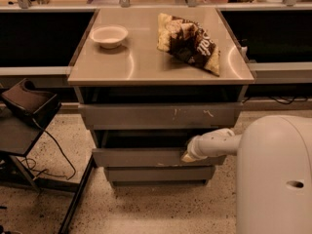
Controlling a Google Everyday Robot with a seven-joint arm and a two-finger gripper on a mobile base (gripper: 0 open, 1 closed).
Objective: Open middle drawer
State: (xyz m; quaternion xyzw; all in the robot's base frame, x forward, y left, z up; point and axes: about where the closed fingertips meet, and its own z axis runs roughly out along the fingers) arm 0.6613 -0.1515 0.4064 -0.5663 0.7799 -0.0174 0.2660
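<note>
1. 3 fronts are stacked here. The middle drawer (146, 157) looks partly out, with a dark gap above it.
2. Gripper (188, 156) sits at its top edge toward the right corner, likely for pulling purchase; how open, I cannot tell.

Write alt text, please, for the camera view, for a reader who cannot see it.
The robot's gripper is at the top edge of the middle drawer, near its right end, in a grey three-drawer cabinet. On its top sit a white bowl and a chip bag.
</note>
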